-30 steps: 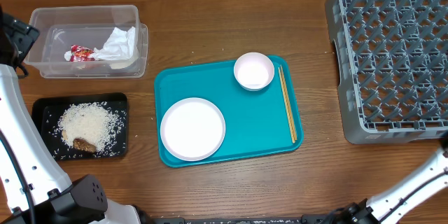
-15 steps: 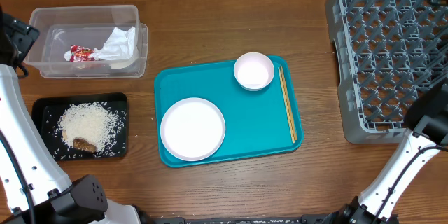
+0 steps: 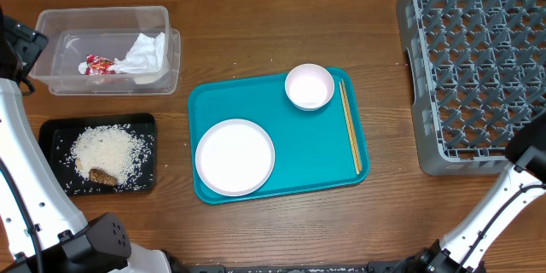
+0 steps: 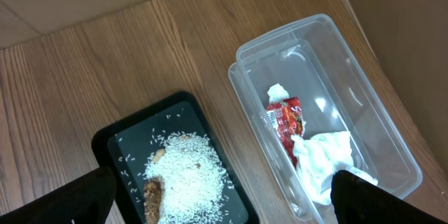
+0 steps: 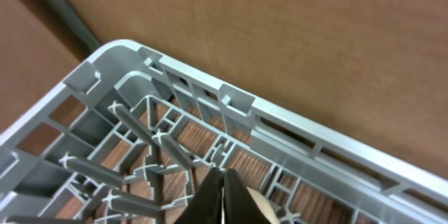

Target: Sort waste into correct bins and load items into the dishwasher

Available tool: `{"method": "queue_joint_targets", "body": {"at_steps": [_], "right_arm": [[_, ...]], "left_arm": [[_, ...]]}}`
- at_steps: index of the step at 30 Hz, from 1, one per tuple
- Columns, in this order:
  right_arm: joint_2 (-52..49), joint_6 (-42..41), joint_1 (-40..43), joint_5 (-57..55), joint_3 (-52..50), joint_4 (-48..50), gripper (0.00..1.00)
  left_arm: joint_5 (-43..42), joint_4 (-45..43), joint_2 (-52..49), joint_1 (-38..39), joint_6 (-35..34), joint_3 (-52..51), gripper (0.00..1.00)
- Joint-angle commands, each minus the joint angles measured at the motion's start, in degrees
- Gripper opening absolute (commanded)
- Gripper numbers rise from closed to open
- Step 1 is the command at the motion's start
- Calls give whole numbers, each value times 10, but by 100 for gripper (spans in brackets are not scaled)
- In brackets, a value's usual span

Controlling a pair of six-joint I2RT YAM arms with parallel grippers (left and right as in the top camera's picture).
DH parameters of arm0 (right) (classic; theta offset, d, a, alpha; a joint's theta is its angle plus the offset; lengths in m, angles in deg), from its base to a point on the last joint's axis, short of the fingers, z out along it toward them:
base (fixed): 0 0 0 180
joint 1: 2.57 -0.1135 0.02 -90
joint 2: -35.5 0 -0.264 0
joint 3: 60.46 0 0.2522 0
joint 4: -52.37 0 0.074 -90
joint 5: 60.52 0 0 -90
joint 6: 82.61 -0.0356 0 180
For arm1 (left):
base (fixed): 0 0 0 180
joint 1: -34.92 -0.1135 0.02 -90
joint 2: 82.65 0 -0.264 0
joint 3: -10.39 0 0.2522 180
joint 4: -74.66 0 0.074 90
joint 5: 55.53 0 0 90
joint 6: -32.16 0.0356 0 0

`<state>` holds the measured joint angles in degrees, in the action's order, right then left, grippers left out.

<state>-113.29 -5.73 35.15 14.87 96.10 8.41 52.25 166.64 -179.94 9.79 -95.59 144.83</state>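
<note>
1. right gripper [image 5: 224, 182]: closed tight, nothing seen in it, at the near-right corner of the dish rack [image 3: 473, 68].
2. plate [image 3: 235, 157]: near-left on the teal tray [image 3: 316, 153].
3. chopsticks [image 3: 351, 128]: along the tray's right edge, flat, side by side. They lie left of the right gripper, well apart. Long axis runs near-to-far with a slight tilt; can't tell which end is the tip. Right arm is nearer, so likely its pick, closing across the sticks.
4. bowl [image 3: 309, 86]: far side of the tray, just left of the chopsticks.
5. left gripper [image 4: 222, 182]: spread wide, empty, above the black tray [image 4: 126, 136] and clear tub [image 4: 294, 31]. Waste sits in both.
</note>
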Motion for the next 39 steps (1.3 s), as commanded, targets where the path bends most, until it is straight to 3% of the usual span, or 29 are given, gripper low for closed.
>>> {"method": "queue_joint_targets", "body": {"at_steps": [1,9,19,25,32,39], "right_arm": [[-4,1,-4,-8,-3,6,4],[-9,1,-4,-7,-11,-4,4],[-9,16,-3,22,-9,-93,4],[-5,16,-3,23,45,-172,4],[56,9,3,99,71,-236,4],[115,-8,8,107,71,-273,4]], "left_arm": [[6,0,-2,0,-10,2,100],[6,0,-2,0,-10,2,100],[6,0,-2,0,-10,2,100],[6,0,-2,0,-10,2,100],[6,0,-2,0,-10,2,100],[6,0,-2,0,-10,2,100]]}}
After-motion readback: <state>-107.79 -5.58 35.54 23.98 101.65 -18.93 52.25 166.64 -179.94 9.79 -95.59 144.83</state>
